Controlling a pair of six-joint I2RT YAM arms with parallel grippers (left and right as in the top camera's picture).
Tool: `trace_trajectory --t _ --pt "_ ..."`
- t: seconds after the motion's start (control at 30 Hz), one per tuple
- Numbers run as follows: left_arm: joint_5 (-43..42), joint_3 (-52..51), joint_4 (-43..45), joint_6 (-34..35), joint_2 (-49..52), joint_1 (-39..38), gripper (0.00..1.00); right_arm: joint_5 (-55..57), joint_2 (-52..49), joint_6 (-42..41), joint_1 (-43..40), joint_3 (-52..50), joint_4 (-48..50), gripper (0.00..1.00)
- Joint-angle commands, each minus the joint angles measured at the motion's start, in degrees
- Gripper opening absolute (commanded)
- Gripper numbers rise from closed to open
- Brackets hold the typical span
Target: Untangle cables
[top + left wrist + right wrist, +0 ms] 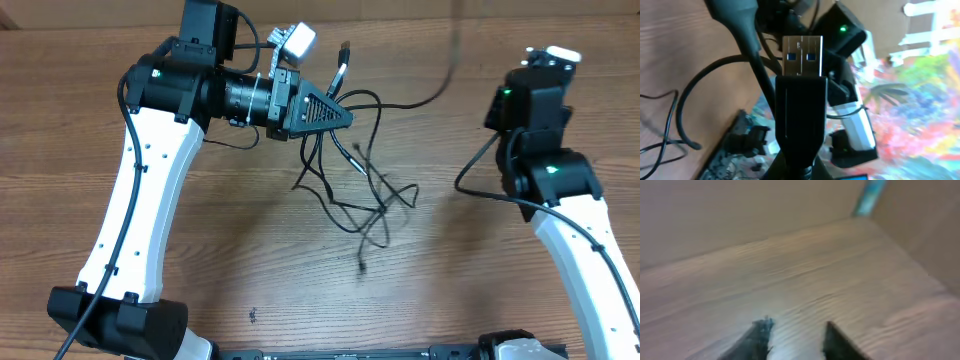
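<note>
left gripper [345, 116]: clamped on the cables [380, 208] just behind the USB plug [802, 54]; its tip aims at the tabletop's [250, 260] right edge
right gripper [797, 325]: fingers apart with bare wood showing in the gap, nothing between them; the view is blurred
gripper count: two
USB plug count: one, silvery with a blue insert
USB plug axis: in the overhead view it runs near-to-far, with the metal end toward the far edge and tipped a little right; in the left wrist view the metal end is up and the black body is below, filling the centre
cables count: one tangle of thin black cords; the number of strands cannot be told
cables place: middle of the tabletop, nearer the far edge, starting at the left gripper tip
cables axis: the tangle runs far-to-near, with loops spreading toward the near edge
loose ends [362, 264]: several, one at the tangle's near tip, pointing at the near edge
stray strand [432, 97]: one, running off toward the far right, blurred
left arm [140, 200]: one, coming in from the near-left corner
right arm [590, 250]: one, along the right edge, well apart from the tangle
</note>
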State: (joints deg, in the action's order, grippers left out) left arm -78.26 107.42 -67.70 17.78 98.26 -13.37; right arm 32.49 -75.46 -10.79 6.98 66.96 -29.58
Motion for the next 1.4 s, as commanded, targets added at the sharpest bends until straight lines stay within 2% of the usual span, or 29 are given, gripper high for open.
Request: trace_trajectory --t 0.0,0.07,0.1,0.17,0.23,0.3,0.43,0.57,0.8,0.93,1.1,1.27,1.37 --pt "6.38 1.29 0.26 -0.85 -0.87 0.33 0.04 -1.88 -0.09 0.42 -0.63 0.94 -2.58 0.61" --pt "11.17 1.29 0.22 0.44 -0.87 0.55 0.04 -10.40 -0.09 0.42 -0.63 0.94 -5.68 0.91" --pt "14.67 1.29 0.20 1.68 -0.87 0.79 0.04 -15.04 -0.02 0.44 -0.63 0.94 -7.06 0.97" --pt "17.44 1.29 0.17 3.69 -0.87 1.36 0.04 -27.69 0.26 1.77 -0.63 0.94 -9.42 1.00" --pt "17.18 1.29 0.20 5.01 -0.87 1.81 0.04 -37.64 0.57 4.61 -0.63 0.94 -10.01 1.00" --pt "17.18 1.29 0.24 7.28 -0.87 1.84 0.04 -52.76 0.76 7.89 -0.61 0.94 -10.19 1.00" --pt "17.18 1.29 0.52 12.76 -0.87 1.64 0.04 -62.64 0.76 7.89 0.28 0.94 -10.45 1.00" --pt "17.94 1.29 3.26 18.21 -0.87 0.46 0.04 -61.57 0.76 7.91 5.22 0.94 -10.80 1.00" --pt "20.15 1.29 6.49 26.56 -0.87 -0.59 0.04 -44.17 0.66 7.34 17.35 0.92 -10.93 1.00" --pt "20.17 1.29 6.51 27.80 -0.87 -0.50 0.04 -43.89 0.20 4.94 18.10 0.92 -10.91 1.00" --pt "20.28 1.29 11.54 35.17 -0.87 -0.55 0.04 -43.76 -1.73 3.37 19.76 0.68 -11.50 1.00" --pt "16.55 1.29 11.43 36.00 -0.87 -0.59 0.04 -36.72 -4.68 3.28 21.07 0.55 -11.45 1.00" --pt "8.31 1.29 11.43 32.37 -0.87 -0.59 0.04 -28.87 -6.36 0.90 20.46 0.55 -11.45 1.00"
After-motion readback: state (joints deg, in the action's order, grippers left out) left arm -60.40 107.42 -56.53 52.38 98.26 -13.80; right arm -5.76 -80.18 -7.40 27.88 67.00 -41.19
